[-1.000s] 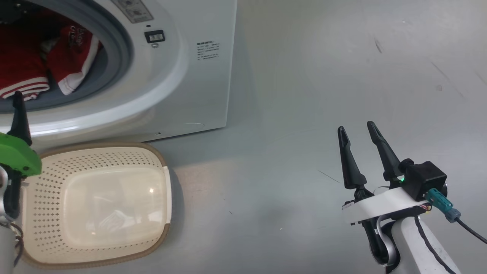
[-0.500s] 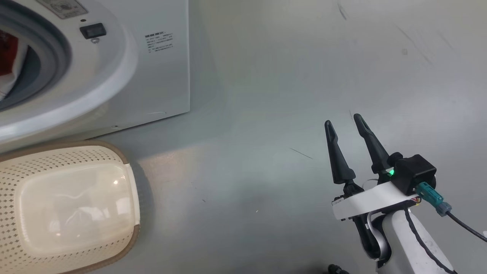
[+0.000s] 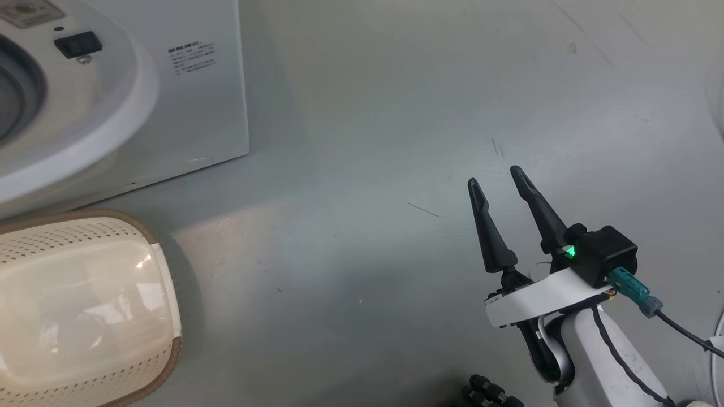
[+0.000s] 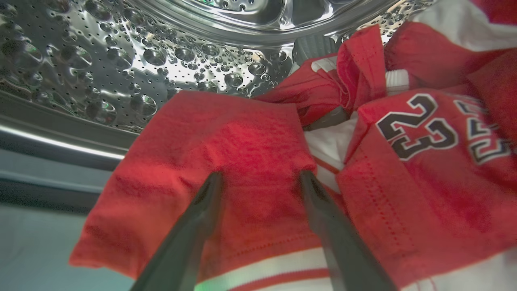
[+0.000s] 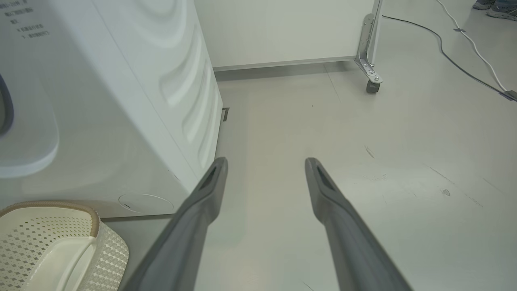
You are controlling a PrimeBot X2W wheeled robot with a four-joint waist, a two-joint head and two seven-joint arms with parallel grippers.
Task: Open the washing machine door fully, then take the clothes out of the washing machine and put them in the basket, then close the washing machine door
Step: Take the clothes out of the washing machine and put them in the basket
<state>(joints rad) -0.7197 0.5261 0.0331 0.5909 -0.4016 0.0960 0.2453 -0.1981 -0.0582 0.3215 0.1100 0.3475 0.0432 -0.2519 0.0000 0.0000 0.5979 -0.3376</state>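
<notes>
- Head view: right gripper [image 3: 494, 175] spread wide and empty over the floor [image 3: 367, 141], well apart from the washer [image 3: 186, 113] and the basket [image 3: 85, 215] on the left.
- Left wrist view: left gripper [image 4: 260, 174] spread inside the drum [image 4: 121, 60], its tips touching the red clothes [image 4: 242, 137].
- Right wrist view: fingers apart, with the washer to the left and the basket lower left.

Head camera swung right, washing machine [image 3: 186, 113] and basket [image 3: 73, 217] nearer left edge
</notes>
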